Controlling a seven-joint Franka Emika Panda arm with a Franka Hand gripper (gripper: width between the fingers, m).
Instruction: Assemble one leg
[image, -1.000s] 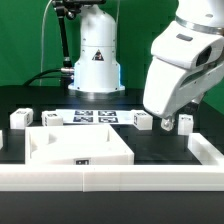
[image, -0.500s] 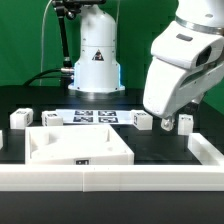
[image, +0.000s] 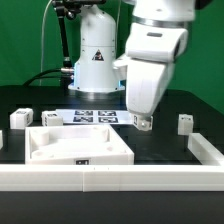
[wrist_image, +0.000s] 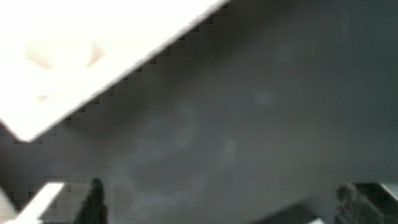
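Fingers (wrist_image: 368, 200) spread wide and empty, I hang low over bare table; no leg is below or between them, so descending here would not straddle one.

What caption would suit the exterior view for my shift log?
Panda arm's hand low over bare table in front of a small white square-sided plastic leg, near the large flat white panel on the black table.

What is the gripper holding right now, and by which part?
Nothing is held. The gripper is open, and the wrist view shows only bare dark table between its fingers.
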